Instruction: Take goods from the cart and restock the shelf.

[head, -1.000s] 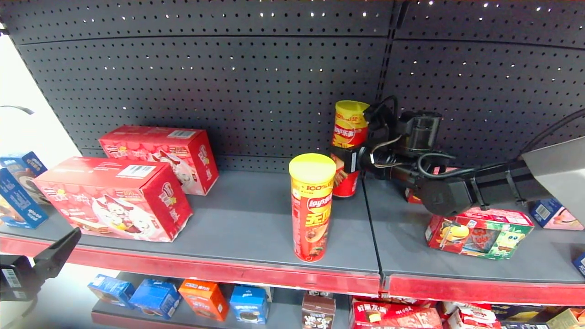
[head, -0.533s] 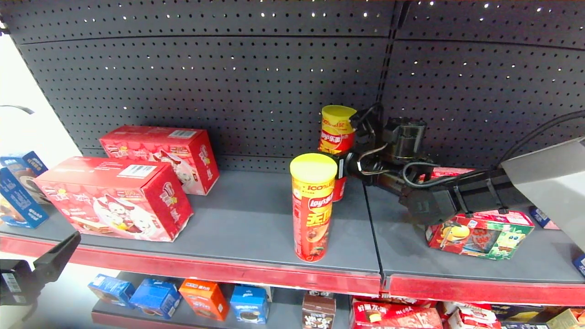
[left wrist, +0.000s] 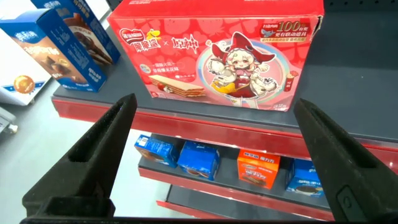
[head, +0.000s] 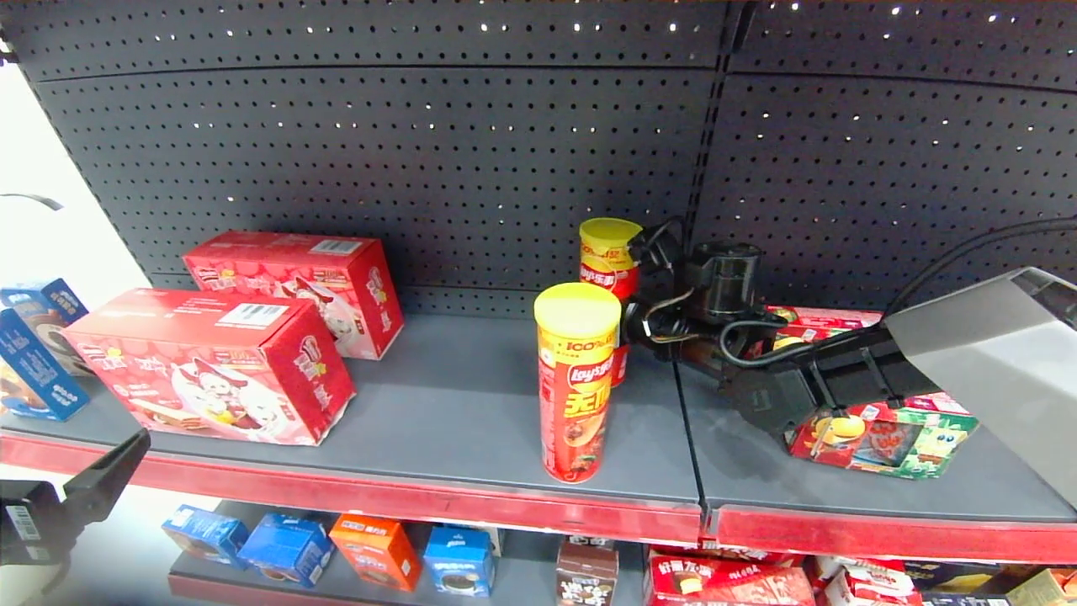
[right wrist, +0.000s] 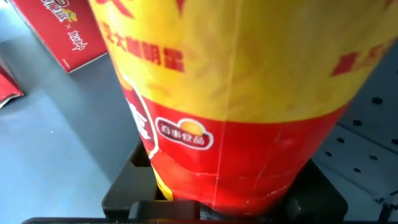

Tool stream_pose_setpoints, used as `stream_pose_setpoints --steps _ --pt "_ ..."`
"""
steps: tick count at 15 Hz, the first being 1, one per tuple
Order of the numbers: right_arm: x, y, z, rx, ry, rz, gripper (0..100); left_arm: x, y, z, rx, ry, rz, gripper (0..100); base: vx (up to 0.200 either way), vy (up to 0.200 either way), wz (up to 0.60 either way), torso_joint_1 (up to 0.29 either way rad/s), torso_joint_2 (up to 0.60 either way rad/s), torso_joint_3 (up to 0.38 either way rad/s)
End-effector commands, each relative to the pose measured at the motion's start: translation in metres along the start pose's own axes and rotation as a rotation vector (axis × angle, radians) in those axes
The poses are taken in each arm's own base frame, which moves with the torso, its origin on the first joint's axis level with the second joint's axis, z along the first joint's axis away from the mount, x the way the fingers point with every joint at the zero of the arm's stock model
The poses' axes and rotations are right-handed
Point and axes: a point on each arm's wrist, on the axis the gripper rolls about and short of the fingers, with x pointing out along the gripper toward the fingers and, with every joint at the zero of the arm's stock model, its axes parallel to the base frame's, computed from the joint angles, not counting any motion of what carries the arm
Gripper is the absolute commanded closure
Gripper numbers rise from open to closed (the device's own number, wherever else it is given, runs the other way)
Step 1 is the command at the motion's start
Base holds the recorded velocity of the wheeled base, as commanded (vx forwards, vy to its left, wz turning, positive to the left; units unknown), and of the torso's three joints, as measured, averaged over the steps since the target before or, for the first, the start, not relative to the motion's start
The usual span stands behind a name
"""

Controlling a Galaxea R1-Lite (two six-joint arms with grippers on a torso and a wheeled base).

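While your right gripper (head: 629,324) clamps the chip can (head: 607,252) upright (its base hidden), it stands at one o'clock of the front can (head: 576,379) on the shelf (head: 454,396). Your left gripper (left wrist: 217,152) gapes wide, holding nothing, at seven o'clock of the red box (left wrist: 217,50).

Rear crisp can (head: 607,252): lower half hidden behind front crisp can (head: 576,379) and right gripper (head: 627,326); lid and base cut off in right wrist view. Blue boxes (head: 34,349) at left end of shelf (head: 471,396) cropped. Flat red box (head: 820,320) by the back edge mostly hidden by right arm (head: 824,370). Lower-shelf goods (head: 740,581) cropped below.
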Motion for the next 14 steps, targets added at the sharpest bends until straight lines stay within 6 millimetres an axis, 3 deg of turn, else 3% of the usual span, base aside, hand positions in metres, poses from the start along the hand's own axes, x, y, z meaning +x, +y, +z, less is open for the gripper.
stream_pose_setpoints --steps 1,14 --pt "0.0009 -0.0003 -0.0032 0.001 0.013 -0.009 100 0.0006 -0.0002 -0.0005 0.0 0.003 -0.001 0 0.0 0.0 0.0 0.0 0.0 0.0" --pt "0.0015 -0.0017 -0.0042 0.002 0.018 -0.035 100 0.0006 -0.0002 -0.0005 -0.001 0.003 -0.001 0 0.0 0.0 0.0 0.0 0.0 0.0"
